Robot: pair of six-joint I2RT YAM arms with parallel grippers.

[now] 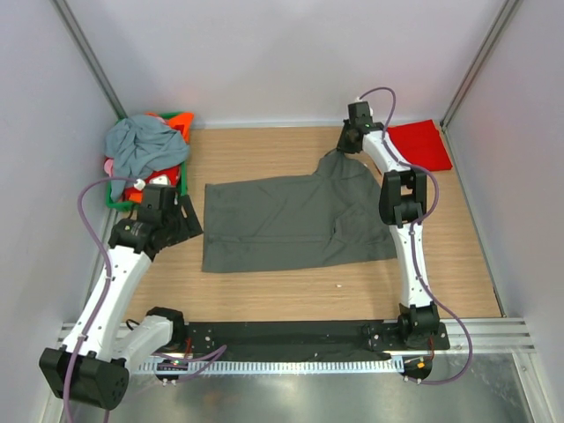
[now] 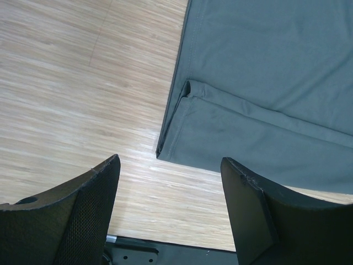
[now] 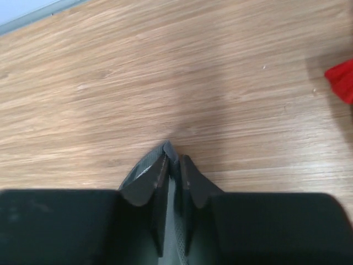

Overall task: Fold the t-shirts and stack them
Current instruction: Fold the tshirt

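Observation:
A large dark charcoal-grey t-shirt [image 1: 291, 220] lies spread flat in the middle of the table. Its far right corner is drawn up into a peak. My right gripper [image 1: 345, 141] sits at that peak, shut on a thin fold of the grey cloth [image 3: 168, 148], which shows between the right gripper [image 3: 174, 161] fingertips just above the wood. My left gripper [image 1: 181, 216] hovers open beside the shirt's left edge. In the left wrist view the left gripper [image 2: 171, 182] has bare wood between its fingers, and the shirt's folded hem corner [image 2: 187, 94] lies just ahead. A bright red t-shirt [image 1: 421, 144] lies flat at the far right.
A green basket [image 1: 182, 118] stands in the far left corner, heaped with a blue-grey t-shirt [image 1: 141, 145] and other crumpled garments. White walls close in on three sides. The red t-shirt's edge [image 3: 343, 80] shows at the right of the right wrist view.

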